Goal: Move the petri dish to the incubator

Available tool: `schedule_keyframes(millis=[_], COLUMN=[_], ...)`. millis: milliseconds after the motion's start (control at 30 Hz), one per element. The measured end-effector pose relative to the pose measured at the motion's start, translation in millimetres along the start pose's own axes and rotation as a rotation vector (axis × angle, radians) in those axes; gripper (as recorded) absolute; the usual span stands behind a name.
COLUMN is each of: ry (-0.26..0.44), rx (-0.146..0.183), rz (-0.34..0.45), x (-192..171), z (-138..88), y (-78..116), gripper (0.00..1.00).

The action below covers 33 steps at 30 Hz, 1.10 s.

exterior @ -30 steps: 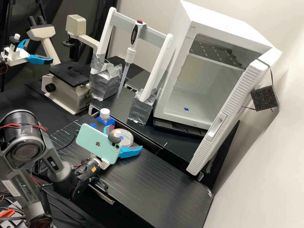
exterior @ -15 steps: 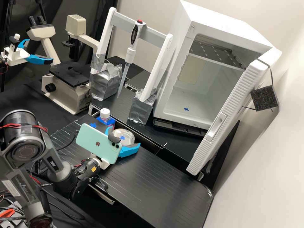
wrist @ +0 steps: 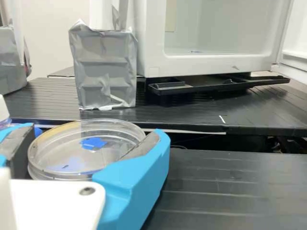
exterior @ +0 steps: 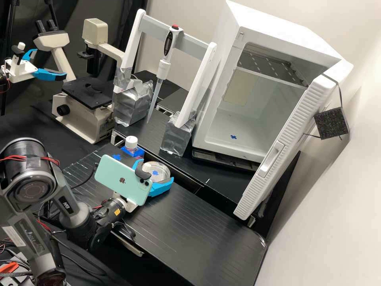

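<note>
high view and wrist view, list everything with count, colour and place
petri dish: one, clear, between the gripper's fingers
incubator: one, white, right, door open
foam block: one, black, hanging at its door
stand: one, white and grey, taped feet, left of incubator
pipette: one, white, red button, on stand
microscope: one, cream and black, left
bottle: one, white cap, behind phone
holder: one, blue, around bottle
blue marks: at least three, bench, petri dish, incubator floor
bench: one, black, below
phone: one, mint green, on wrist
second gripper: one, white and blue, upper left
arm: one, dark grey, lower left
gripper: one, white, blue fingers, around dish
</note>
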Motion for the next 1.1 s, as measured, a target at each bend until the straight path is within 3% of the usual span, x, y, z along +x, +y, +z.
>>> schedule_keyframes(millis=[367,600,667,833,1100], ry=[-0.018,-0.046,-0.041,-0.006,0.073], rx=[0.028,0.112,0.129,0.113,0.162], rz=[0.023,0.114,0.144,0.209,0.393], x=[-3,-15,-14,4,71], z=[1,4,4,2,2], y=[5.2,21.6,29.4,54.7,113.0], gripper=[0.0,0.0,0.0,0.0,0.0])
